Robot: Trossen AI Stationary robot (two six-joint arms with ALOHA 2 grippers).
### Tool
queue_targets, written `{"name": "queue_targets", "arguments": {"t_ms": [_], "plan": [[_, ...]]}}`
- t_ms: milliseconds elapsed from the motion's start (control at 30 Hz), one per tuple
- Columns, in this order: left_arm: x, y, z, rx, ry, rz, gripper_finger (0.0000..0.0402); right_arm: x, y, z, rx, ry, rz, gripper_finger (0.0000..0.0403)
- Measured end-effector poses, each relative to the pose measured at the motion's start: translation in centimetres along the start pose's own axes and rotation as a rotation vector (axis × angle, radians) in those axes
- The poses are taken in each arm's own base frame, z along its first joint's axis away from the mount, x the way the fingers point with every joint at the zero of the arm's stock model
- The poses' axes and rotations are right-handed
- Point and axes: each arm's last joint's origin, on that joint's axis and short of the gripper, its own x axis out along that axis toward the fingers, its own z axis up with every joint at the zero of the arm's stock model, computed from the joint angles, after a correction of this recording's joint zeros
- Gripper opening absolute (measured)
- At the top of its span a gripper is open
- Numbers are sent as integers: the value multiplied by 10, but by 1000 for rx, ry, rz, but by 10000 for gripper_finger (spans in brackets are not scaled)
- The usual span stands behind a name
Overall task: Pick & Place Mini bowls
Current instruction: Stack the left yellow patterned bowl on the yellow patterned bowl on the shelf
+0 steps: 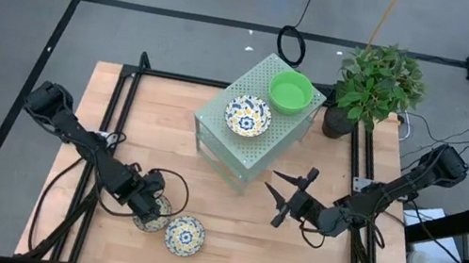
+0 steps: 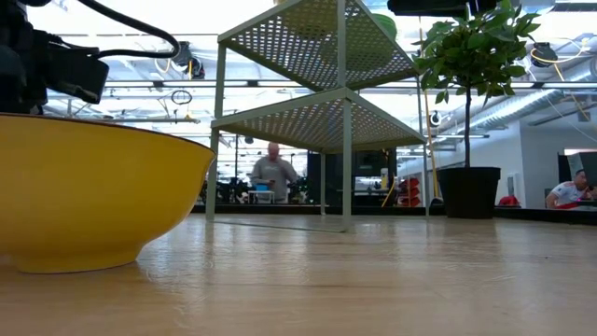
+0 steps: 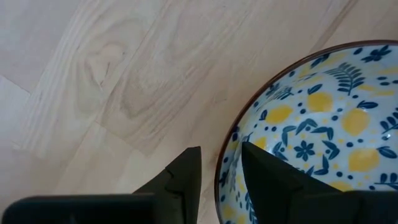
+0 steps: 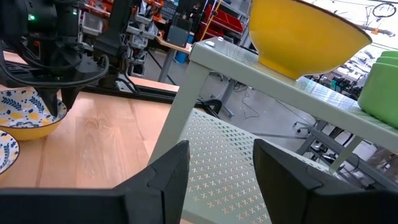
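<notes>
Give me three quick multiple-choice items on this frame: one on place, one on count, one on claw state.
1. Where is the green bowl?
A. on the table
B. on top of the pale-green rack
C. in the right claw

2. How many patterned bowls show in the high view?
A. one
B. three
C. five

3. What is the left claw doing?
A. straddling the rim of a patterned bowl
B. hanging open over bare wood
C. holding the plant

Answers: 1 B, it sits on the rack beside a patterned bowl. 2 B, one on the rack, two on the table. 3 A, one finger inside the rim, one outside.
</notes>
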Motion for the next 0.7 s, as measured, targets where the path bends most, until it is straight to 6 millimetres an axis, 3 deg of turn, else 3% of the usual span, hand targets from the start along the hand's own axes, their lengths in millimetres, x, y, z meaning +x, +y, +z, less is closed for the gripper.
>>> {"name": "queue_targets", "arguments": {"t_ms": [200, 433, 700], "plan": [[0, 0, -1, -2, 31, -11, 107, 0, 0, 0, 0, 0, 0, 164], [-3, -1, 3, -18, 43, -42, 14, 0, 0, 0, 2, 0, 0, 164], [-19, 3, 7, -4, -32, -51, 10, 0, 0, -1, -4, 3, 1, 164]]}}
